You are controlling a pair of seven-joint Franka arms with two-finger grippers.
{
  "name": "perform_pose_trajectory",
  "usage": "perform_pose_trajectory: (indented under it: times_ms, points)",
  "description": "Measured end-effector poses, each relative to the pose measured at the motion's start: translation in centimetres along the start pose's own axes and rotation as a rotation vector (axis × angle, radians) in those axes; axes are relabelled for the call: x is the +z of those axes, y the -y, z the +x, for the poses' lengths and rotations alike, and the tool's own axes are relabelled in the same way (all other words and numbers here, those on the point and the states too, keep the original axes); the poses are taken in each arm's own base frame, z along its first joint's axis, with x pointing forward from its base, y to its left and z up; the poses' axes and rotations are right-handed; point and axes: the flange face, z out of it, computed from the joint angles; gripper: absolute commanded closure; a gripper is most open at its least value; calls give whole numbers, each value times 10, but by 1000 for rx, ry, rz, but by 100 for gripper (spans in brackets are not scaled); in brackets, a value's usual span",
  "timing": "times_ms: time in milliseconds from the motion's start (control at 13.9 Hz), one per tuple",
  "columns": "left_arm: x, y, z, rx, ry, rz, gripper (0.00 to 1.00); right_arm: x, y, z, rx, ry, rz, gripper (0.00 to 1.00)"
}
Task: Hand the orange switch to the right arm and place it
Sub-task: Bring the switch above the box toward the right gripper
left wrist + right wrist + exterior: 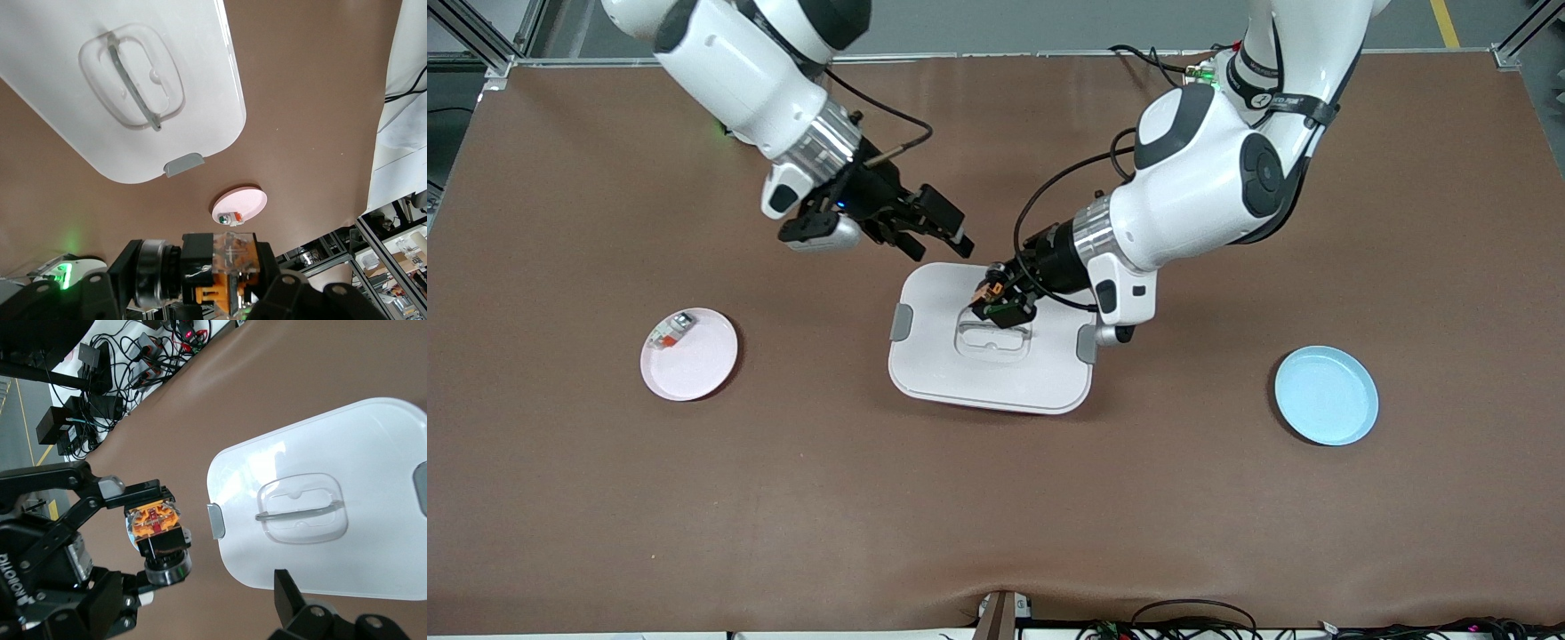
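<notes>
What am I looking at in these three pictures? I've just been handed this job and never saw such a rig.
Two white robot arms work at a brown table. The big picture looks down from a camera facing them; the other two come from cameras on each arm's wrist.

The left gripper is shut on the orange switch, a small black block with an orange middle, holding it over a white lidded box at mid-table. The switch shows close up in the left wrist view and the right wrist view.

The right gripper is open, up in the air just off the box's edge nearest the robots, empty.

A pink plate with a small white-and-grey piece lies toward the right arm's end, and a blue plate toward the left arm's end.
</notes>
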Motion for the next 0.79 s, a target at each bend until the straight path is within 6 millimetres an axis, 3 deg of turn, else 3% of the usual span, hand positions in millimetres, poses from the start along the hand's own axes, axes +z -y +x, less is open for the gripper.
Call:
perform_pose_trajectory:
  times_ms: [216,505,793]
  points:
    - [2,1,-4,-41,8,2,100,16,6,-7,9,1,7,0]
    - [4,2,-6,-50,11,5,100,16,14,8,61,3,48,0]
    - [4,1,-10,-50,14,5,100,28,14,13,67,7,43,0]
